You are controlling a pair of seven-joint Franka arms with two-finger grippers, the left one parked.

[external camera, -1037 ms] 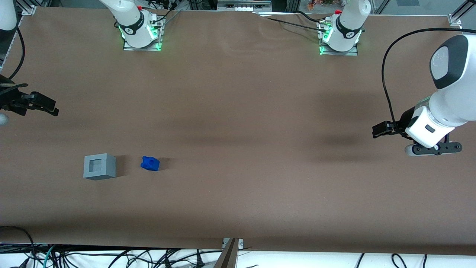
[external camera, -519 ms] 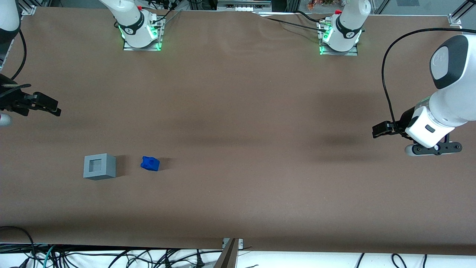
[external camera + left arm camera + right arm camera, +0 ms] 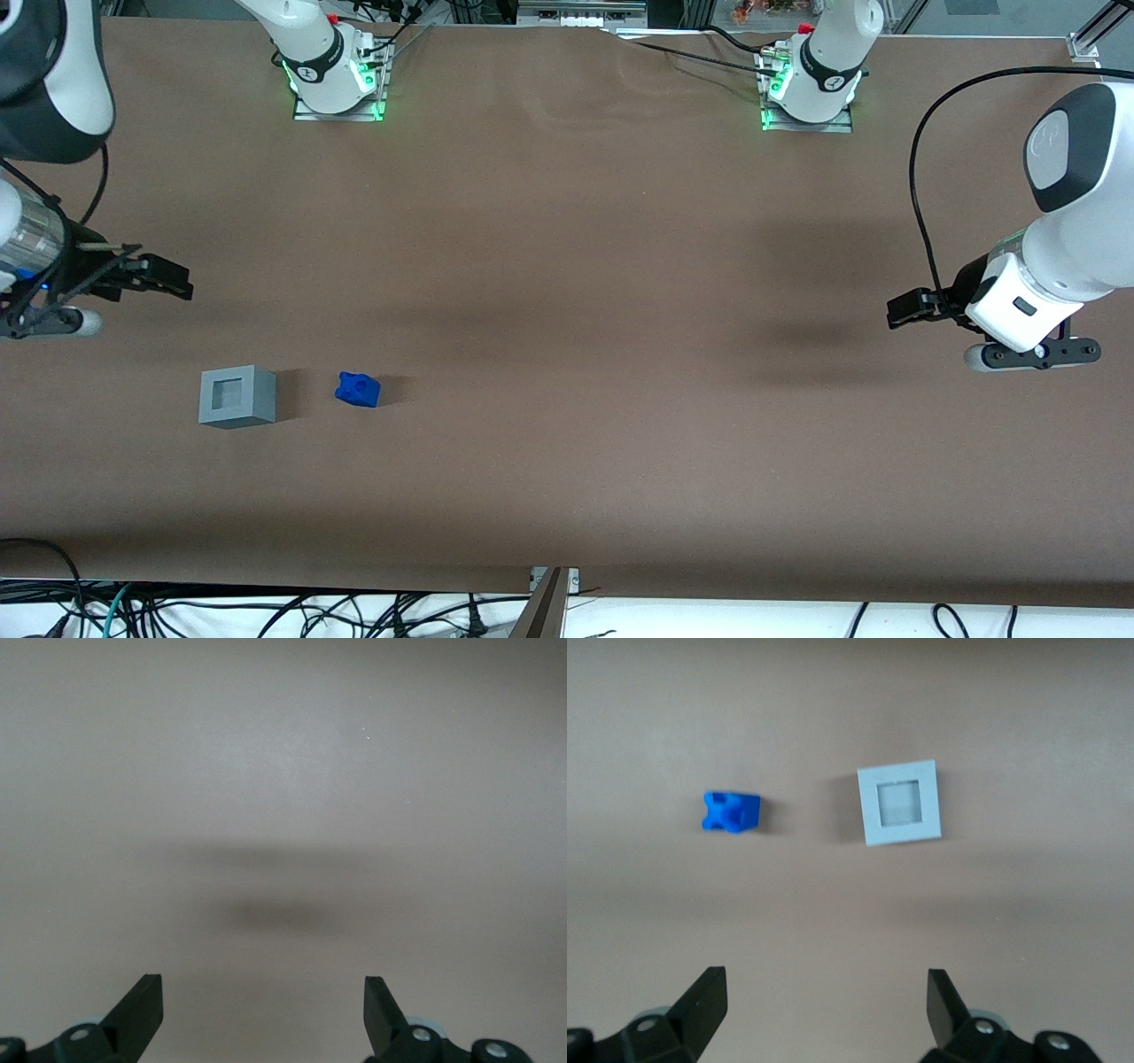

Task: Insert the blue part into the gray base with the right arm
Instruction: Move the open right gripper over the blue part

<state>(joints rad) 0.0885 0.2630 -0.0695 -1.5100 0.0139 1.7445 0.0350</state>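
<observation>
- The right arm (image 3: 49,80) reached in over the working arm's end of the brown worktop (image 3: 567,266).
- Its pincer (image 3: 164,276) hung above the worktop, farther from the front camera than both task pieces and touching neither.
- In the right wrist view the pincer (image 3: 824,1001) stood wide, its two black fingertips (image 3: 704,997) well apart with only bare worktop showing between them.
- The pincer held nothing.
- The gray base (image 3: 237,396) sat flat on the worktop with its square recess facing up; the recess held nothing.
- The blue part (image 3: 358,389) lay on the worktop near the gray base, on the side toward the parked arm, with a clear gap between the two.
- From the wrist camera, the gray base (image 3: 899,803) and the blue part (image 3: 731,811) appeared side by side and apart, both out ahead of the fingertips.
- Both pieces cast short shadows on the worktop.
</observation>
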